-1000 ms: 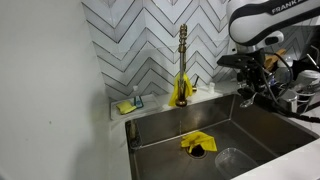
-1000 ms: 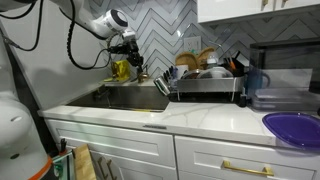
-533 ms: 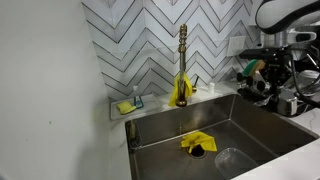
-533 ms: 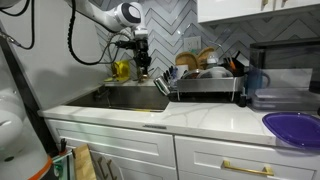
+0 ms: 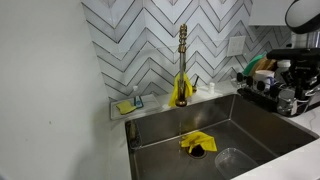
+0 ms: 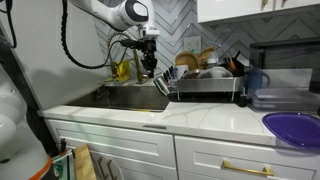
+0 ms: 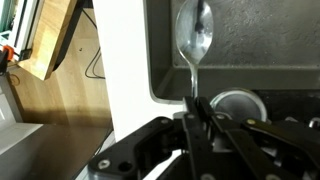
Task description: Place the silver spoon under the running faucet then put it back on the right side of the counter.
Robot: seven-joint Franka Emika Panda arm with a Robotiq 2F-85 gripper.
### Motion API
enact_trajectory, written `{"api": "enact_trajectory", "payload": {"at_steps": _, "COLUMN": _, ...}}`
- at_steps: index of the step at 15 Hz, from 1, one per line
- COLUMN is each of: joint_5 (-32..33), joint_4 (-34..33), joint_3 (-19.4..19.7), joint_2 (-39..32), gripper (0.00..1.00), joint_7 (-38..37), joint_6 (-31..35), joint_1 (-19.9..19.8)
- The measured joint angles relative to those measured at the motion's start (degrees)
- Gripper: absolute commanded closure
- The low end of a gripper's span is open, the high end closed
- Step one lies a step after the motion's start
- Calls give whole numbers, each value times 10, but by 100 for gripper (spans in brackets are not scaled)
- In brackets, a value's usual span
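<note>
Spoon (image 7: 193, 35) held aloft, clamped by the end of its handle in the end effector (image 7: 194, 108). The fingers were drawn narrow on it and the bowl pointed away from the wrist. In the wrist view it hung over the sink (image 7: 262, 45), just inside the rim, with a strip of white table (image 7: 125, 70) alongside. In an exterior view the arm (image 5: 300, 15) stood at the sink's end opposite the sponge tray (image 5: 129, 104), well apart from the faucet (image 5: 183, 55) behind the sink.

Judged step: the carry to the table beside the sink. The rinse looked finished, unconfirmed. The next move called for clearing the sink's rim, lowering the spoon flat onto bare table, then opening.

Not made out:
- whether water ran
- the spoon in both exterior views, too small
- the fingertips, dark and blurred
- a round thing (image 7: 236, 106) in the dish rack beside the sink, half covered, likely a cup

The landing patch of table beyond the sink was cut off.
</note>
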State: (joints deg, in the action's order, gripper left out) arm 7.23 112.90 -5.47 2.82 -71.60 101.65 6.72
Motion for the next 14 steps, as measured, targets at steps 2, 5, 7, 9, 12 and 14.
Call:
{"api": "enact_trajectory", "payload": {"at_steps": 2, "joint_5": -1, "joint_4": 19, "joint_3": 8, "joint_2": 11, "gripper": 92, "joint_7": 36, "joint_6": 9, "joint_1": -10}}
{"api": "enact_trajectory", "payload": {"at_steps": 5, "joint_5": -2, "joint_4": 35, "joint_3": 13, "joint_2": 22, "gripper": 92, "joint_7": 57, "joint_6": 19, "joint_1": -18}}
{"api": "enact_trajectory", "payload": {"at_steps": 7, "joint_5": -3, "joint_4": 37, "joint_3": 13, "joint_2": 23, "gripper": 98, "joint_7": 57, "joint_6": 19, "joint_1": -18}}
{"api": "enact_trajectory", "payload": {"at_steps": 9, "joint_5": -2, "joint_4": 35, "joint_3": 12, "joint_2": 21, "gripper": 98, "joint_7": 57, "joint_6": 19, "joint_1": -19}}
{"api": "enact_trajectory", "payload": {"at_steps": 12, "joint_5": 8, "joint_4": 32, "joint_3": 17, "joint_2": 11, "gripper": 98, "joint_7": 58, "joint_6": 18, "joint_1": -30}}
{"api": "enact_trajectory", "payload": {"at_steps": 14, "joint_5": 18, "joint_4": 32, "joint_3": 26, "joint_2": 4, "gripper": 98, "joint_7": 70, "joint_6": 15, "joint_1": -41}}
